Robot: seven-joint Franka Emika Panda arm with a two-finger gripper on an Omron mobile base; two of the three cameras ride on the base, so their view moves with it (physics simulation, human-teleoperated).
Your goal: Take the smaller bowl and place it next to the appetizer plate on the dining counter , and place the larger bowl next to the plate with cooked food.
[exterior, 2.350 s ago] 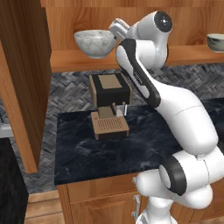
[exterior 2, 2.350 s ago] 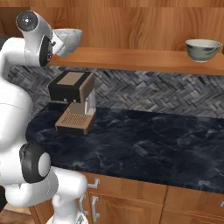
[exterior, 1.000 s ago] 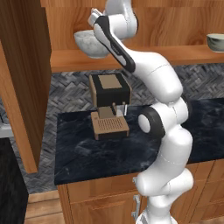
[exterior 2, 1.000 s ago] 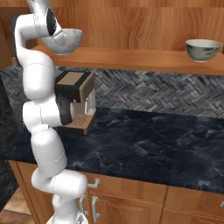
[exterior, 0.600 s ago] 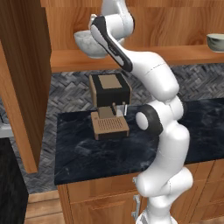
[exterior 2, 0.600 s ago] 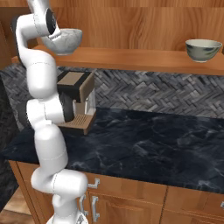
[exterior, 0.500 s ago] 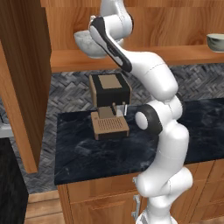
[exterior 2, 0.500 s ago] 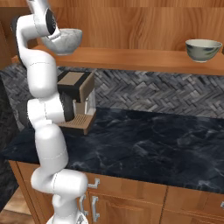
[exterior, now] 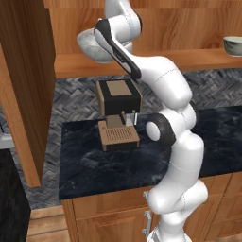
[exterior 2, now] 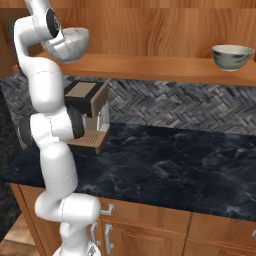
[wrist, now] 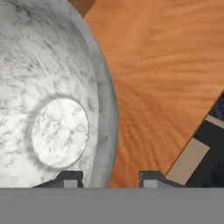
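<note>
The larger bowl [wrist: 52,109], white-grey marbled, sits at the left end of a wooden wall shelf [exterior: 189,59] and also appears from the sides [exterior: 92,47] [exterior 2: 75,42]. My gripper [wrist: 110,179] reaches down over its near rim. One fingertip [wrist: 70,178] is inside the bowl and the other fingertip [wrist: 151,178] is outside, with a gap showing beside the rim. The smaller bowl [exterior: 232,46] [exterior 2: 232,56], greenish-cream, stands far off at the shelf's right end. The dining counter, the appetizer plate and the plate with cooked food are out of view.
A brown and black coffee machine [exterior: 118,108] [exterior 2: 85,112] stands on the black marbled wall counter [exterior 2: 175,165] under the shelf. A tall wooden cabinet side [exterior: 23,85] rises to the left. Herringbone tile backs the counter.
The arm swung up from the right to the marbled bowl, then barely moved over the last second. The bowl has tipped and shifted a little.
</note>
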